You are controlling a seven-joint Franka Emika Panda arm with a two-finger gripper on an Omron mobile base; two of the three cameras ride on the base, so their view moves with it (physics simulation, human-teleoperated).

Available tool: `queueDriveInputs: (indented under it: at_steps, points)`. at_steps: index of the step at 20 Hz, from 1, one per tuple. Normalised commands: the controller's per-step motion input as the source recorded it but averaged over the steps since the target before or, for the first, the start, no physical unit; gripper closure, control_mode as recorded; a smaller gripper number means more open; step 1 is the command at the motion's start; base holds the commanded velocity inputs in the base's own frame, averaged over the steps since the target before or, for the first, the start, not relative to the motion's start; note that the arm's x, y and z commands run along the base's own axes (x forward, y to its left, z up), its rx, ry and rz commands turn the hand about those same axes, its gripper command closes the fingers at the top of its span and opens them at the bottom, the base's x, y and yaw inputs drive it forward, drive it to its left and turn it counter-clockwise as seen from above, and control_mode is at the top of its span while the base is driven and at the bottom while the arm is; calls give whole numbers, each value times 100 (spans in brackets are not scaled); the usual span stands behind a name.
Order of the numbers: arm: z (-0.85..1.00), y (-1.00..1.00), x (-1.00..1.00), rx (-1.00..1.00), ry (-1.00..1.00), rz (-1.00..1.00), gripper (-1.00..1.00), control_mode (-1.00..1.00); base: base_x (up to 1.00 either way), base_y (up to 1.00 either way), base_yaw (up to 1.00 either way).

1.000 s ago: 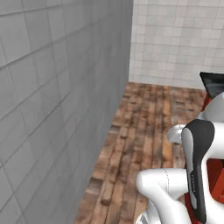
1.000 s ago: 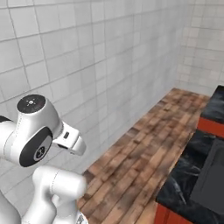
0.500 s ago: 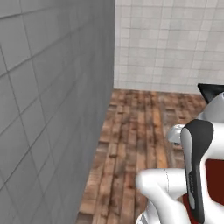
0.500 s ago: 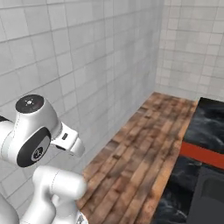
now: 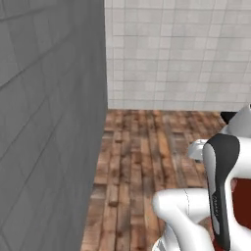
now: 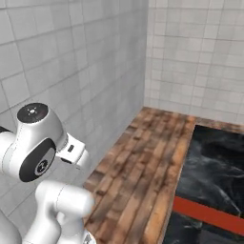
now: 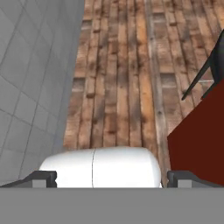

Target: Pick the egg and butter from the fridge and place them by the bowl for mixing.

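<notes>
The arm (image 5: 215,196) is folded close over the base, its white links bent back on themselves with a dark-banded joint upright near the right edge of the left base view; in the right base view the round dark-capped elbow joint (image 6: 34,143) sits low at the left, above a white link that drops toward the base. The hand points down and forward over the wooden plank floor (image 7: 118,78). In the hand view the two dark fingers (image 7: 39,178) show at the far left and far right of the bottom edge, standing wide apart with nothing between them; the gripper (image 7: 112,180) holds no object. Taking the floor as landmark: a grey tiled wall (image 5: 49,122) rises along its left side, a white tiled wall (image 5: 176,54) closes its far end, and a black marbled surface (image 6: 214,167) with a red front band (image 6: 209,217) borders its right side. In the hand view a dark red cabinet face (image 7: 201,144) stands just beside the floor at the right. Egg, butter, fridge and bowl cannot be located from these views.
</notes>
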Motion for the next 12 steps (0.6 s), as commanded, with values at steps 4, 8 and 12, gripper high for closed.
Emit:
queueDriveInputs:
  at_steps: [4, 8, 12]
  points:
    - [0, 0, 0, 0, 0, 0, -100, 100, 100, 6, -34]
    - [0, 0, 0, 0, 0, 0, -100, 100, 100, 32, -28]
    - [0, 0, 0, 0, 0, 0, -100, 100, 100, 54, -28]
